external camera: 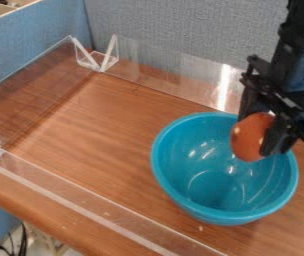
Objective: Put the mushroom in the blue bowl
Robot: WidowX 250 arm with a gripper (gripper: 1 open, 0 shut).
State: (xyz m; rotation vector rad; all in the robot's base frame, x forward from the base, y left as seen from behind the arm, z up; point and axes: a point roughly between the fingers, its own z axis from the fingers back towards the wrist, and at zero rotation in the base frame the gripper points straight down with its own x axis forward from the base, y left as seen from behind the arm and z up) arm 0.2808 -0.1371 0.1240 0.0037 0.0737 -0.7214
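Wooden tabletop (88,130) fenced by a low clear acrylic barrier (61,190), grey-blue fabric partition (182,30) behind. Nearest, at about 5 o'clock in the view, the blue bowl (202,180), upright on the wood, glossy, nothing inside. Just beyond and above, at 3 o'clock, the black gripper (264,138) pointing down over the bowl's far-right rim, fingers clamped on the mushroom (252,135), orange-brown cap showing, stem hidden by the fingers. Mushroom hanging in the air, overlapping the rim on the right, not yet touching the bowl as far as can be told. Farther back, at 11 o'clock, a small clear bracket (101,55) where the barrier panels meet. Step in hand, by the look of it: placing over the bowl before release. Best done by shifting a little toward the bowl's middle, away from the rim, then sinking low inside before opening, so the rounded toy neither bounces off the slick wall nor rolls out. Fingers to part fully, then lift straight up, clear of the rim.
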